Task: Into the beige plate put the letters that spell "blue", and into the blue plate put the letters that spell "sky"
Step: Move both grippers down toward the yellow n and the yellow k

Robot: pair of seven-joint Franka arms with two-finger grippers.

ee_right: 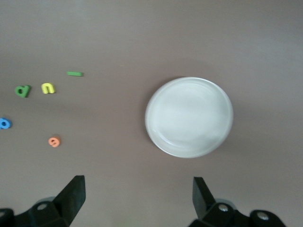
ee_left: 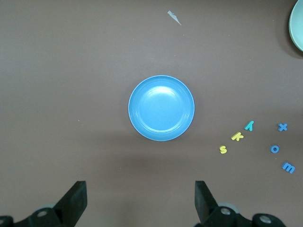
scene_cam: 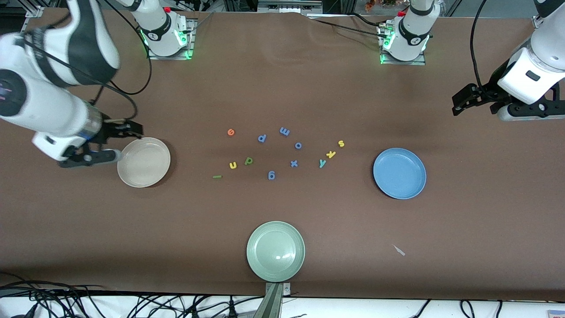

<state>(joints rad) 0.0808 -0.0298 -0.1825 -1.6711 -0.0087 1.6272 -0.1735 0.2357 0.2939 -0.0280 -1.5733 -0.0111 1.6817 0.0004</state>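
Plates sit wide apart: beige plate (scene_cam: 143, 162) at the right arm's end, blue plate (scene_cam: 399, 173) at the left arm's, both empty. Blue-word letters (scene_cam: 233, 165) and sky letters (scene_cam: 331, 154) lie loose between them, mixed with periwinkle letters (scene_cam: 294, 163). A pale green plate (scene_cam: 275, 251) sits near the camera edge. Right gripper (scene_cam: 115, 142) hangs beside the beige plate, left gripper (scene_cam: 459, 106) over bare table, both spread wide, holding nothing.
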